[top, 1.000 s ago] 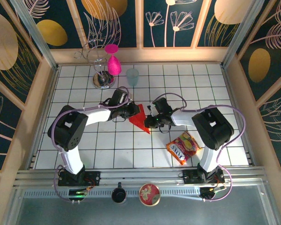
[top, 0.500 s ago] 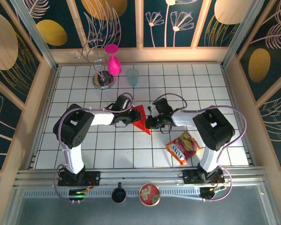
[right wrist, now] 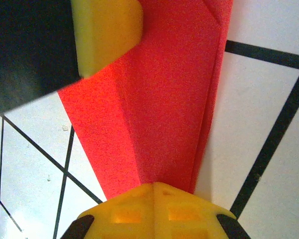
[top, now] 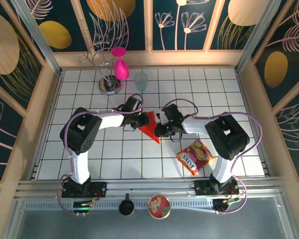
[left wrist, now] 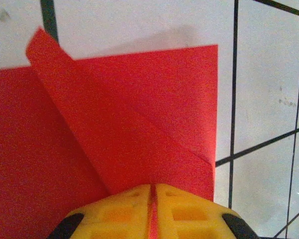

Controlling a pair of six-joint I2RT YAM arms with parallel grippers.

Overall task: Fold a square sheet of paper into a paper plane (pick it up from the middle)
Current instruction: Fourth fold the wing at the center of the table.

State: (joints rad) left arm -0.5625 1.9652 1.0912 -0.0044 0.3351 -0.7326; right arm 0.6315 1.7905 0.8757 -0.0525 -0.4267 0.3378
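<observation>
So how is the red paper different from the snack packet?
The red paper is plain red; the snack packet is printed red and yellow. The red paper is folded to a point and pinched by the right gripper; the snack packet lies alone, untouched, on the table. Both have red on them.

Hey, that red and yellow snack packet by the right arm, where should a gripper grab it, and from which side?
Pinch the snack packet at its near short end, coming down from above. It lies flat and slantwise on the tiled table, so there's no wall to close around; the thin end probably offers the only edge to nip.
</observation>
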